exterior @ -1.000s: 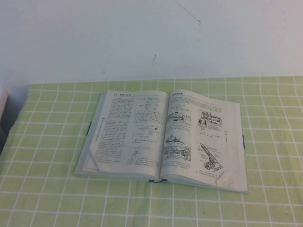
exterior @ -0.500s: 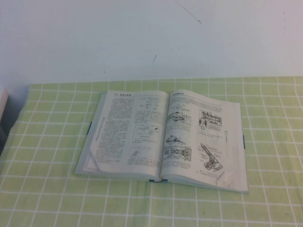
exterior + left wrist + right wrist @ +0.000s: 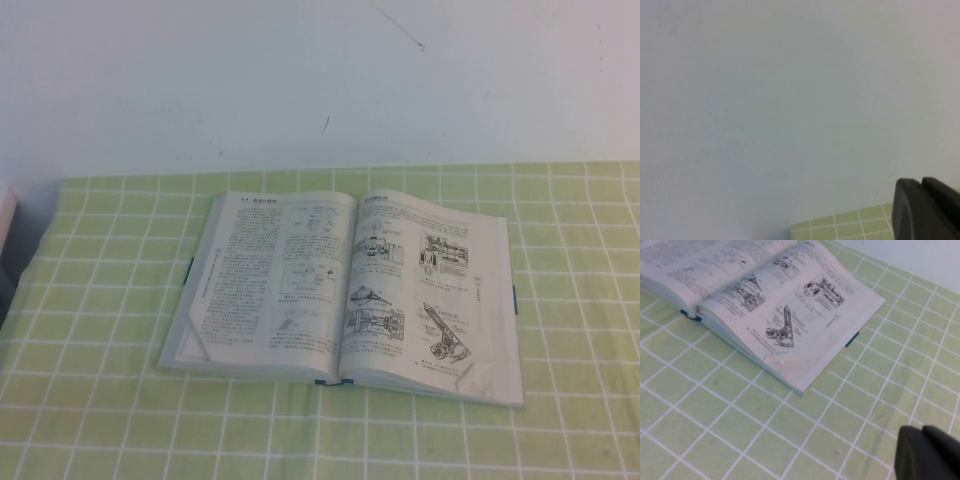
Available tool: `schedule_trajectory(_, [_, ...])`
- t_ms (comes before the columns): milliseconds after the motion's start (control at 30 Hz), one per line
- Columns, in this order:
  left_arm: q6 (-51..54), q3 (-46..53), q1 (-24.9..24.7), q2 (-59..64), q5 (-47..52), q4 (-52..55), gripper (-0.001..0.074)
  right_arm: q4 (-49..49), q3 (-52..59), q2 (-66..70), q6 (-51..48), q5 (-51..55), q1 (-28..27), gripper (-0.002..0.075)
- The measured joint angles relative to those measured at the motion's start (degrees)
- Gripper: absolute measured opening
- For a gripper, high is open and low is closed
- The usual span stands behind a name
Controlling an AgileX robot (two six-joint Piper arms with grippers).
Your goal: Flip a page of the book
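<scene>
Both of my grippers sit off the book, out of the high view. My right gripper point(image 3: 927, 452) hovers above the green checked tablecloth point(image 3: 100, 400) near the table's right front, beside the book's near right corner; only a dark bit of it shows, so I cannot tell whether its fingers are apart or together. Further in, the book point(image 3: 345, 295) lies open and flat around the middle of the table, its right-hand page point(image 3: 435, 290) carrying machine diagrams, the left one text columns. My left gripper point(image 3: 927, 210) faces the white wall point(image 3: 300, 80) beyond the table's far edge; its fingers' state I cannot tell either.
</scene>
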Motion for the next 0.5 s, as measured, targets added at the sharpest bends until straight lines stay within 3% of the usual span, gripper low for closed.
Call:
schedule_trajectory(233, [-2.0,0.0,0.0,0.0,2.0,6.5,-0.0004,0.0,0.0,0.0,0.0,0.0,0.0,-0.0002])
schedule_trajectory(500, [-13.5,0.0,0.0,-0.1,18.5,11.5,-0.0004,0.0,0.0,0.0,0.0,0.0,0.0,-0.0002])
